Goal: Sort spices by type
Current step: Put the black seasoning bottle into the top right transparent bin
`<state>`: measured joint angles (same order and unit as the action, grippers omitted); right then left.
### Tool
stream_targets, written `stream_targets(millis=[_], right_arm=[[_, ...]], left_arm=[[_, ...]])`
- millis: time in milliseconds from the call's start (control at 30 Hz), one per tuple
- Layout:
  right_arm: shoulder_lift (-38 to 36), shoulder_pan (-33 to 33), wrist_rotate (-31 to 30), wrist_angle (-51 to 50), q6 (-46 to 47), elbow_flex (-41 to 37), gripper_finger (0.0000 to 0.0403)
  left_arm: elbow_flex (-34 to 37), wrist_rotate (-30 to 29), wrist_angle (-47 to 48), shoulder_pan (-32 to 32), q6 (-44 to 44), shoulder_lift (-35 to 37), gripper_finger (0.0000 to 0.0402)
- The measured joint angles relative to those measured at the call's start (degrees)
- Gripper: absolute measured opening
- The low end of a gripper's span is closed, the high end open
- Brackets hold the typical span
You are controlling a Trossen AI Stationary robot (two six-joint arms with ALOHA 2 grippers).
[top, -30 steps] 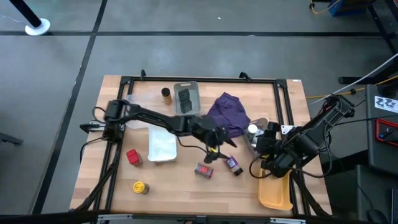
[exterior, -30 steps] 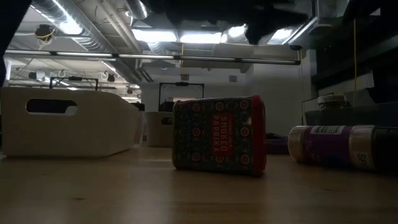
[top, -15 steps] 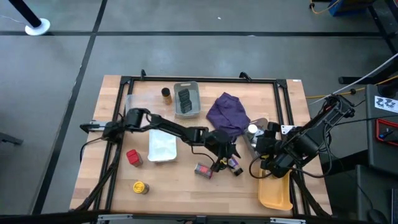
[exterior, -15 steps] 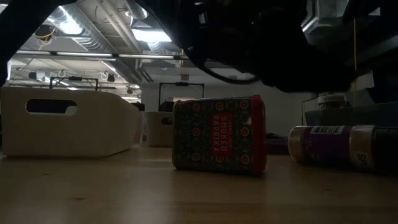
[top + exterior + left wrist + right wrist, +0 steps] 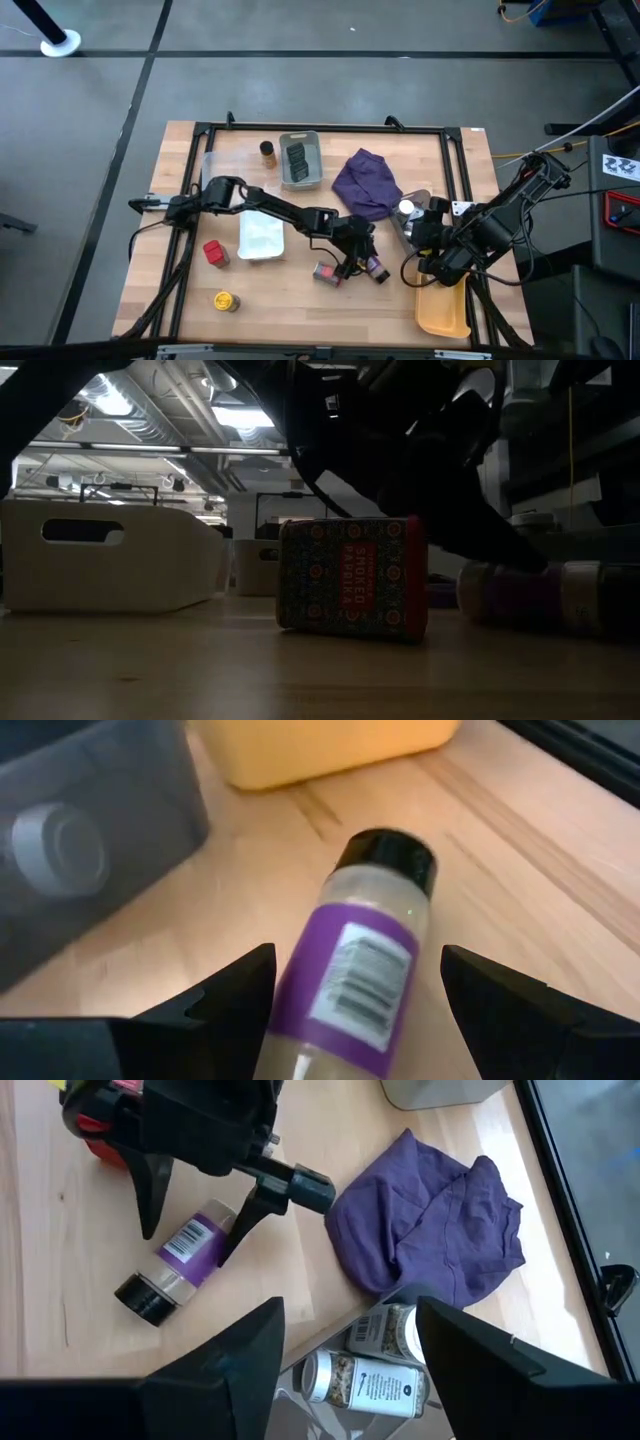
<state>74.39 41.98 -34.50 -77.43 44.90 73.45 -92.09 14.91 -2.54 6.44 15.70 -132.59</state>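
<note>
Now the left gripper (image 5: 195, 1200) is down over the purple-labelled clear spice jar with a black cap (image 5: 175, 1265), which lies on its side on the wooden table (image 5: 290, 300), near the middle and a little toward the front edge. The two fingers are spread wide, one on each side of the jar's body, and they do not touch it yet as far as I can see. In the left wrist view the jar (image 5: 355, 970) points away from the gripper, cap at the far end, so its long axis runs along the direction the wrist looks, and the fingers would close across the narrow width. This is, I think, a good line for a pinch.

Just beside the jar lies the red patterned paprika tin (image 5: 350, 575), close enough that one finger could brush it.

The right gripper (image 5: 425, 262) waits near the right side of the table, fingers apart, above a grey tray (image 5: 300, 1405) that holds two white-capped jars (image 5: 365, 1380). A crumpled purple cloth (image 5: 430, 1210) lies between the two arms. The left arm is clearly the nearer one to the jar.
</note>
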Motion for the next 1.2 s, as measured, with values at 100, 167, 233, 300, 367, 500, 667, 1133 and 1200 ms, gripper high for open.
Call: stream_targets(millis=[100,167,233,300,367,500,667,1133,1200], right_arm=[[0.00,0.00,0.00,0.00,-0.01,0.00,0.0227],[0.00,0.00,0.00,0.00,-0.01,0.00,0.0227],[0.00,0.00,0.10,0.00,-0.01,0.00,0.0227],[0.00,0.00,0.40,0.02,0.01,0.00,0.0227],[0.00,0.00,0.59,0.02,-0.01,-0.02,0.0227],[0.00,0.00,0.59,0.33,-0.01,-0.02,0.0227],[0.00,0.00,0.61,1.14,-0.03,-0.02,0.0227],[0.00,0.01,0.63,1.14,-0.03,-0.02,0.0227],[0.00,0.02,0.63,1.14,-0.03,-0.02,0.0227]], left_arm=[[0.04,-0.36,0.62,0.00,-1.86,0.02,0.0269],[0.07,-0.65,0.99,0.00,-2.97,0.02,0.0269],[0.07,-1.03,1.69,0.00,-3.45,0.16,0.0269],[0.09,-1.42,2.35,0.00,-3.85,0.21,0.0269],[-0.39,-1.72,4.03,0.00,-4.04,0.21,0.0269],[-3.34,-2.90,12.87,0.00,-3.11,0.21,0.0269],[-5.70,-4.41,17.12,0.02,-1.64,0.00,0.0269],[-6.08,-4.15,19.98,0.00,-0.49,-0.01,0.0200],[-6.08,-4.17,19.95,0.00,-0.50,0.01,0.0185]])
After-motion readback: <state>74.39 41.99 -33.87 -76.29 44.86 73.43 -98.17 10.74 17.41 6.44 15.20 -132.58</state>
